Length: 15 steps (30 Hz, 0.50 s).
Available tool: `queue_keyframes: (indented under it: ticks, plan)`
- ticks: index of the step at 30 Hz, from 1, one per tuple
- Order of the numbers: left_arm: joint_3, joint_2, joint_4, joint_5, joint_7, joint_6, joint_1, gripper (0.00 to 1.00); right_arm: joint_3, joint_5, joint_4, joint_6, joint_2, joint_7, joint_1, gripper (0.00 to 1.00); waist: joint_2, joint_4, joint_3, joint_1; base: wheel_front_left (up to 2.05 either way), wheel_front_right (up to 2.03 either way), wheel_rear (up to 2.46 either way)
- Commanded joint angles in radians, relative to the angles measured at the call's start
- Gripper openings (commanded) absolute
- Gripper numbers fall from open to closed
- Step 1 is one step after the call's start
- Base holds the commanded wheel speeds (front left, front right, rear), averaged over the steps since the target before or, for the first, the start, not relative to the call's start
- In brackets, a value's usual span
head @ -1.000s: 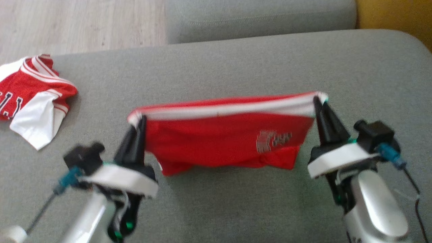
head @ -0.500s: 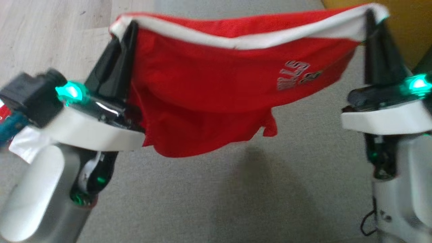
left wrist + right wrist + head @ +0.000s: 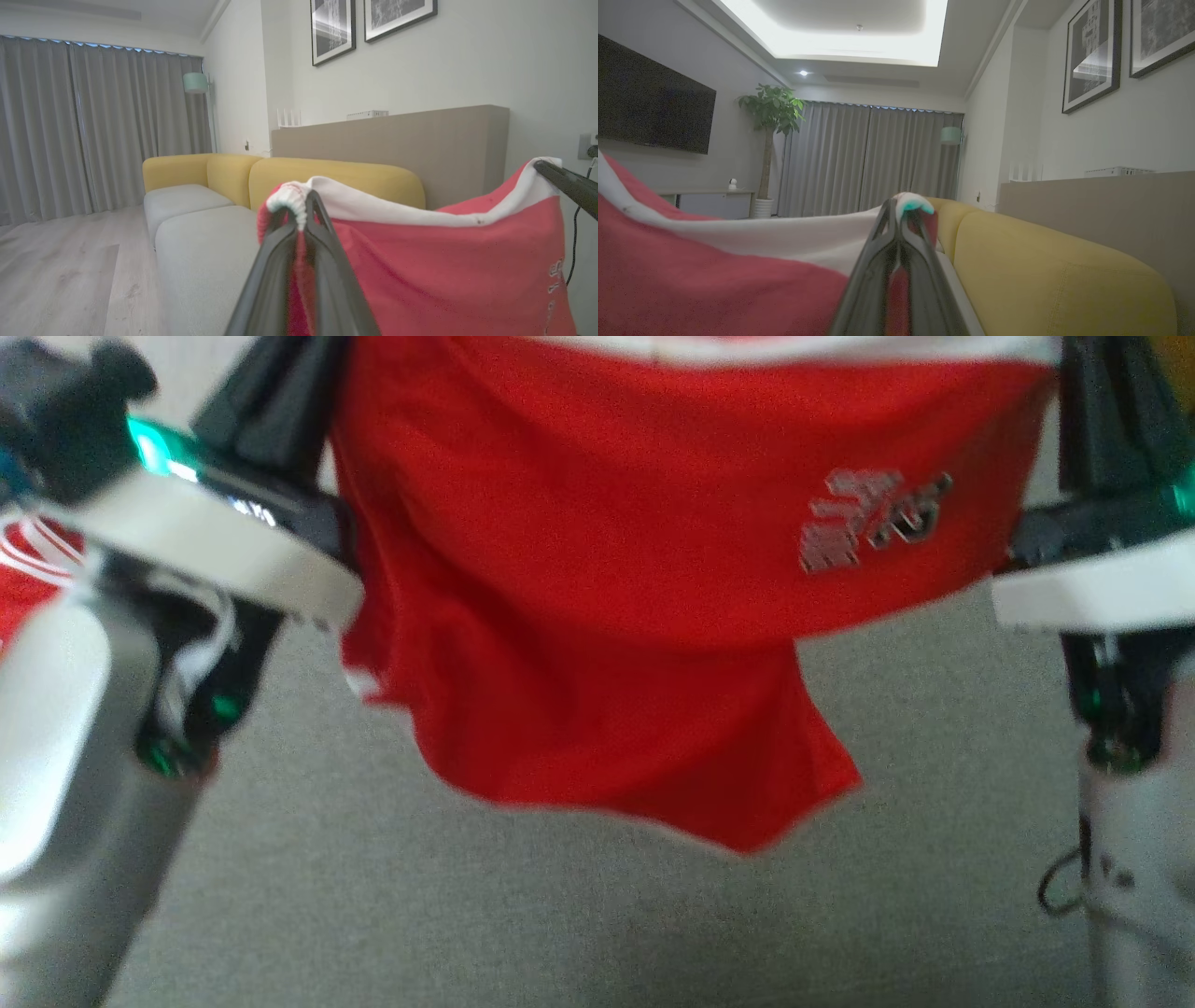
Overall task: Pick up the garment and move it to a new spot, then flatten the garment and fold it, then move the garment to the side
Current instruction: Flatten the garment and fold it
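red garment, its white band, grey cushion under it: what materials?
Red garment: probably thin synthetic sports knit, matte; it hangs in soft folds. The weave is too blurred to confirm.
White band: looks like ribbed elastic knit; it bunches at the pinched corner.
Grey cushion: woven upholstery, matte, with a fine even grain.

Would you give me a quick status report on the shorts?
Left gripper shut on shorts at waistband corner. Right gripper shut on the other corner. Shorts hang spread above grey cushion. Other red garment lies aside, left.
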Motion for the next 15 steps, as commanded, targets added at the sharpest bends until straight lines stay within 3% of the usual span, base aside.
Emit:
queue_keyframes:
  ticks: [1,6,7,11,15]
  plan:
    - [0.056,0.048,0.027,0.006,0.008,-0.011,-0.122,0.0,0.029,0.001,0.029,0.004,-0.013,0.001,-0.104,0.0,0.0,-0.017,0.088,0.0,0.0,0.0,0.0]
    - [0.052,0.044,0.186,0.044,0.0,-0.052,-0.3,0.0,0.054,-0.018,0.236,0.004,-0.004,-0.069,-0.314,0.0,0.0,-0.035,0.222,0.0,0.0,0.0,0.0]
    - [0.052,0.026,0.258,0.064,-0.028,-0.069,-0.389,0.0,0.048,-0.037,0.321,0.004,0.014,-0.118,-0.421,0.0,0.0,-0.042,0.264,0.0,0.0,0.0,0.0]
    - [0.066,-0.027,0.391,0.104,-0.132,-0.083,-0.572,0.0,0.006,-0.086,0.468,0.004,0.048,-0.216,-0.627,0.0,0.0,-0.052,0.341,0.0,0.0,0.0,0.0]
    - [0.059,-0.05,0.49,0.147,-0.231,-0.105,-0.674,0.0,-0.014,-0.114,0.555,0.004,0.061,-0.276,-0.732,0.0,0.0,-0.059,0.395,0.0,0.0,0.0,0.0]
